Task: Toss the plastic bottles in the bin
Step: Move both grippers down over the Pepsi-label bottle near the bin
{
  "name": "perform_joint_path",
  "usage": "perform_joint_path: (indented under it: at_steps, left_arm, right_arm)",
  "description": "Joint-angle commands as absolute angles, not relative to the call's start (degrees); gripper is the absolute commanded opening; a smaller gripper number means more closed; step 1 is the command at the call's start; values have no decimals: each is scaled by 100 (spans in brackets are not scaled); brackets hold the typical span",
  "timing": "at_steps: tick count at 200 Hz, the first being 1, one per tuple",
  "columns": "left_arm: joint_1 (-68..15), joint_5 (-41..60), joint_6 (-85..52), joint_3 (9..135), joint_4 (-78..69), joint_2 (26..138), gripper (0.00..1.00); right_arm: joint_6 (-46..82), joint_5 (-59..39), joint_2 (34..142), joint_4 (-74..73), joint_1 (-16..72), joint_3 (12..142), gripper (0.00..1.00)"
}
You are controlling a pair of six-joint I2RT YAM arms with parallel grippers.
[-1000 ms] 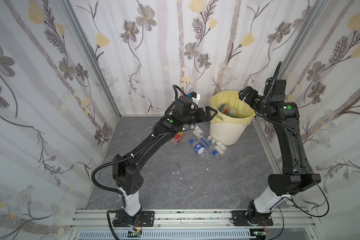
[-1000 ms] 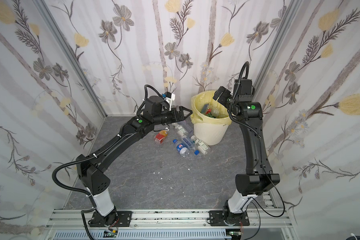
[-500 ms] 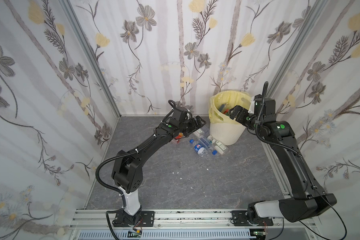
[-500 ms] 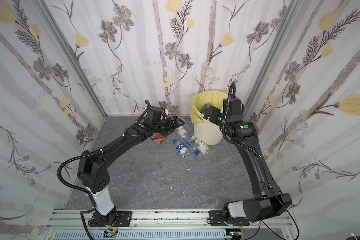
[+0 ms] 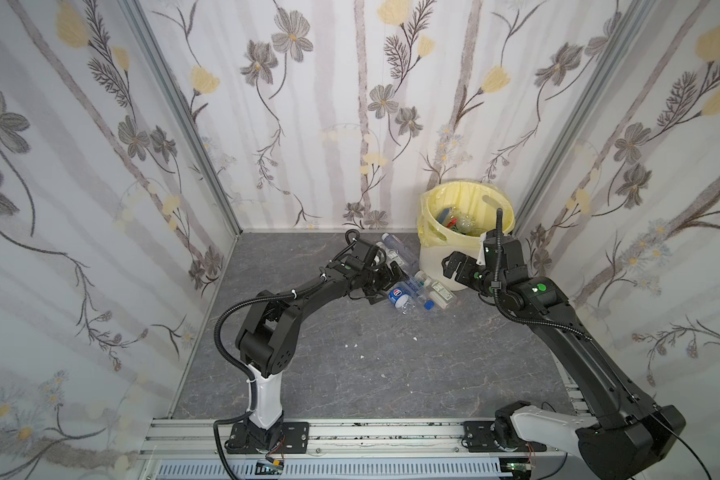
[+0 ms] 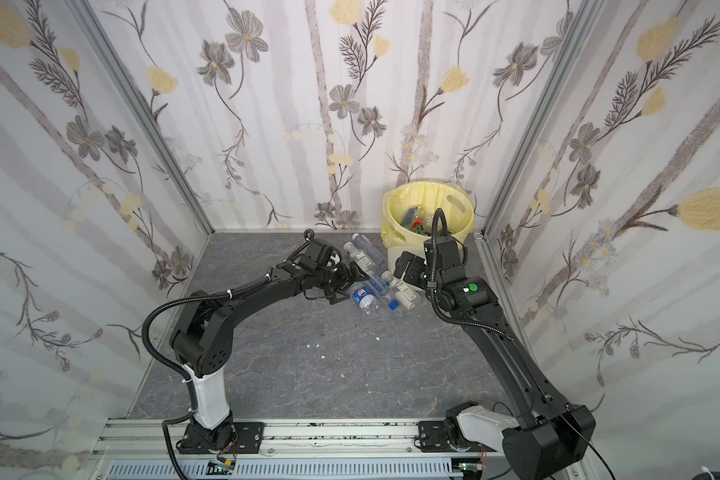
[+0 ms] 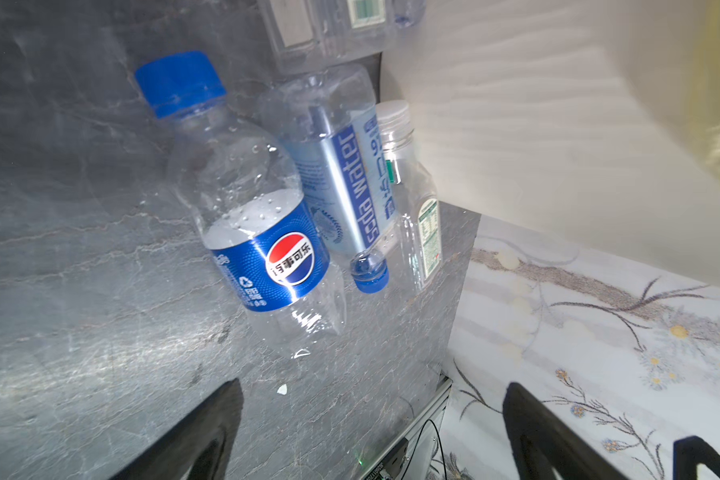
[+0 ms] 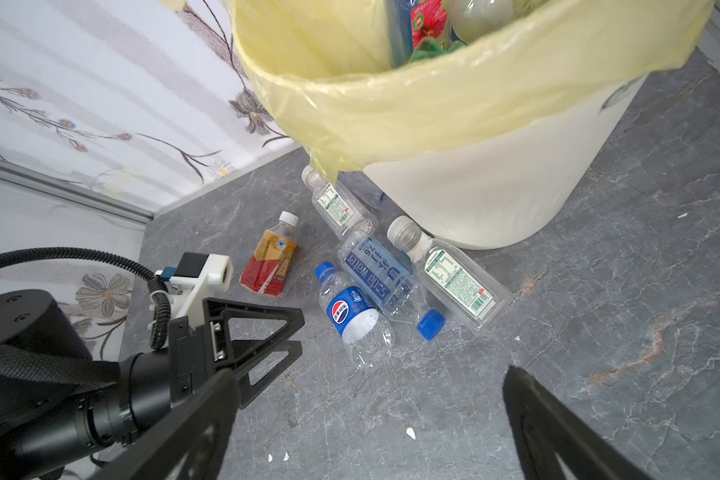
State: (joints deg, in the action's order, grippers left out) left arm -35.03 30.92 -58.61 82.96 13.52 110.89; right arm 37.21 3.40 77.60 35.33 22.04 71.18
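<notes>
**Both claws wide open and empty; loose bottles lie at the bin's foot**

Your grey desk [image 5: 371, 374] carries everything. The bin [image 5: 431, 268] stands upright in the far right corner with its yellow bag [image 5: 427, 224] folded over the rim. Several bottles [image 5: 460, 218] already lie inside it.

Your left claw [image 8: 301, 332] sits low over the desk with its jaws spread wide, holding nothing. Its tips point at the Pepsi bottle [image 8: 352, 313], near it but not touching.

Your right claw [image 8: 366, 432] hangs in front of the bin wall above the loose bottles. It is spread just as wide and is also empty.

At the bin's foot, the Pepsi bottle, the soda bottle [image 8: 375, 278] and a clear bottle [image 8: 454, 278] lie side by side on the desk, touching. A second clear bottle [image 8: 337, 208] lies beyond them, close to the bin. The orange bottle [image 8: 269, 262] lies on its own, near the left claw.
</notes>
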Motion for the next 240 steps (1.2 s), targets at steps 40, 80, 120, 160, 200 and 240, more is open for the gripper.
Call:
perform_joint_path:
  at_steps: [40, 80, 120, 160, 200, 240]
  left_arm:
    - [-3772, 3187, -6248, 8360, 1239, 11663, 100]
    - [-3902, 3018, -6332, 8493, 1219, 11962, 96]
    - [-3903, 2895, -6372, 8786, 1194, 12322, 87]
    - [-3903, 2748, -6348, 8921, 1195, 12475, 79]
    - [-3836, 2686, -6194, 8621, 1204, 12342, 68]
    - [-3554, 2615, -5944, 7901, 1204, 11914, 61]
  right_arm:
    - [3882, 541, 7849, 3298, 2484, 6902, 100]
    - [3894, 493, 7849, 3255, 2509, 6819, 100]
    - [3854, 468, 7819, 3274, 2495, 6829, 100]
    - [3846, 517, 7701, 3301, 2478, 6747, 100]
    - [3849, 536, 7620, 3277, 2455, 6623, 100]
    - [3910, 375, 7741, 3126, 2446, 6636, 100]
